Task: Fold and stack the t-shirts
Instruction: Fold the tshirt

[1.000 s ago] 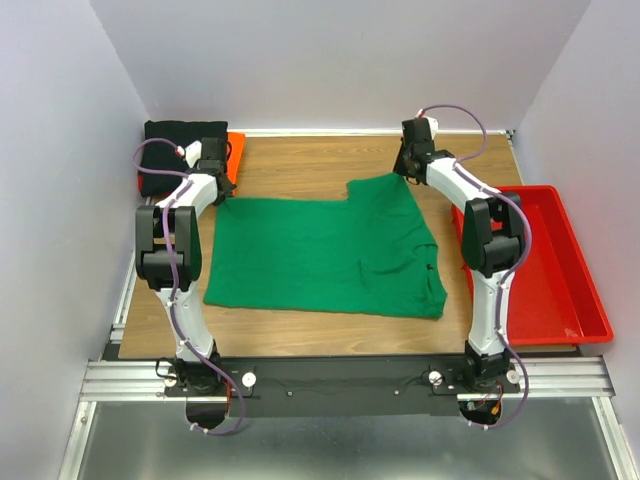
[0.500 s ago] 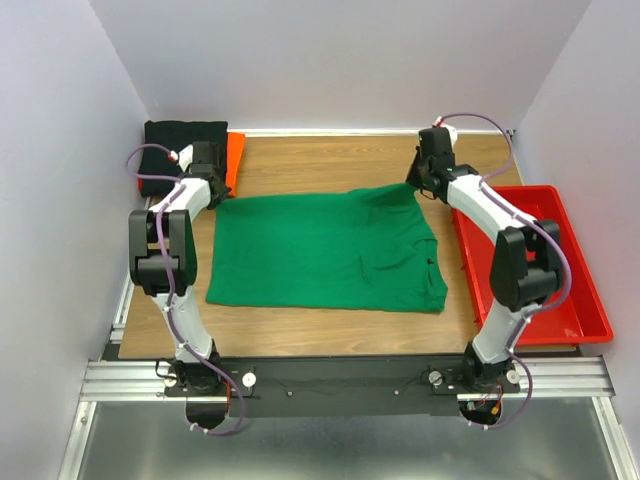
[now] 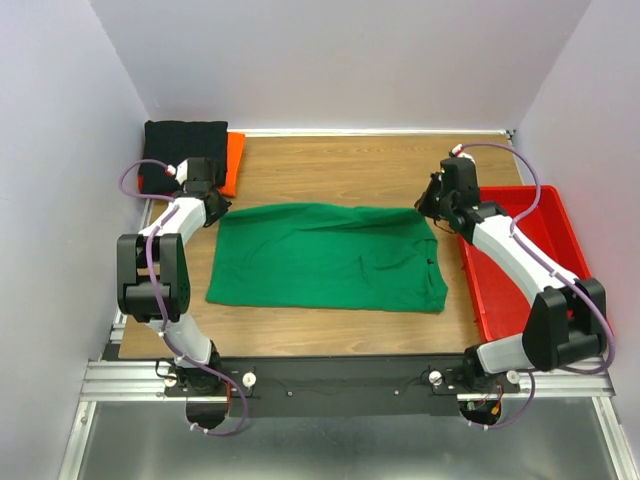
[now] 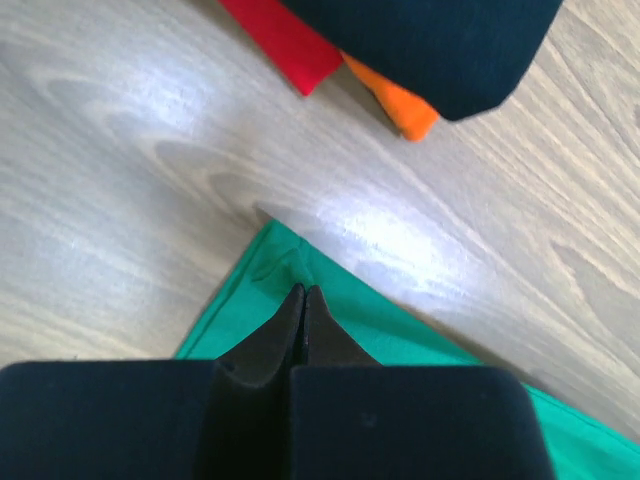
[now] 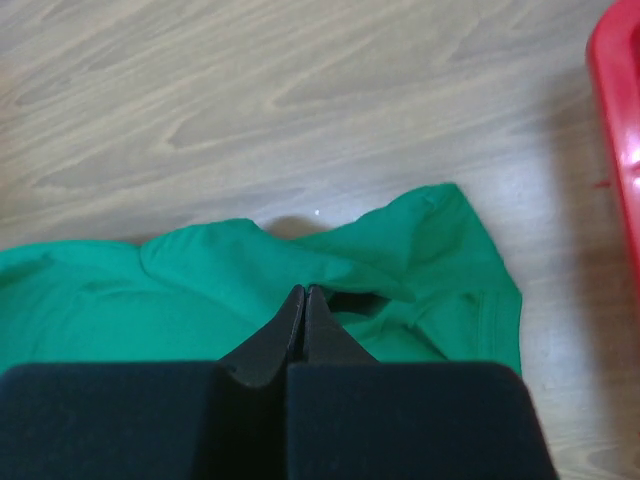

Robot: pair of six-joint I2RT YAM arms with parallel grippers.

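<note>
- Top external view: three shirts and one red tray (image 3: pixel 590 300). The green t-shirt (image 3: pixel 325 257) lies just left of the tray, its far edge lifted. The black t-shirt (image 3: pixel 183 145) lies atop the orange t-shirt (image 3: pixel 233 160), far left of it.
- Left gripper (image 3: pixel 213 198) and right gripper (image 3: pixel 430 205) each pinch a far corner of the green shirt.
- Only the wrist views show the jaws pressed together on puckered cloth.

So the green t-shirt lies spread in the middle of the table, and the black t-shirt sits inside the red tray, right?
Not quite. The black t-shirt is not in the red tray; it sits at the far left corner of the table, on the orange-red t-shirt, as the top view shows. The green t-shirt does lie spread mid-table.
</note>
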